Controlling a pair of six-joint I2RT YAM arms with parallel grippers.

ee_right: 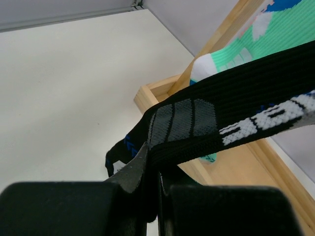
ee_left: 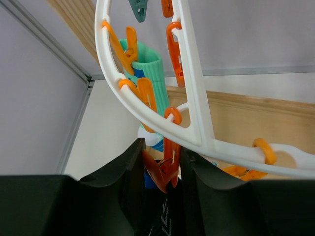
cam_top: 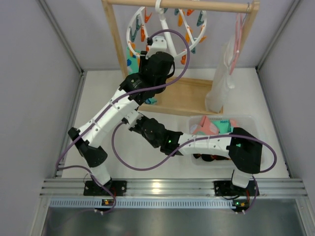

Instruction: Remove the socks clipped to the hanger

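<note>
The right pincer (ee_right: 153, 164) is clamped shut on a black sock (ee_right: 236, 108) with white marks. The sock runs stretched up and away to the right, high over the desk (ee_right: 74, 73) and across the rack base (ee_right: 162, 91). On the desk to the right, a clear bin (cam_top: 252, 123) holds socks (cam_top: 211, 127), pink and teal.

Farther back, the left pincer (ee_left: 161, 160) sits up under the hanger (ee_left: 197, 98). It is narrowed about an orange pin (ee_left: 165, 172), with a finger (ee_left: 133, 167) against each side. Black fabric shows below that pin, between the fingers. Beyond, a teal sock (ee_left: 150, 78) hangs clipped by orange pins on the ring. The hanger hooks over the rack's top bar (cam_top: 206, 6), and a white garment (cam_top: 221, 83) hangs at the bar's right end.
</note>
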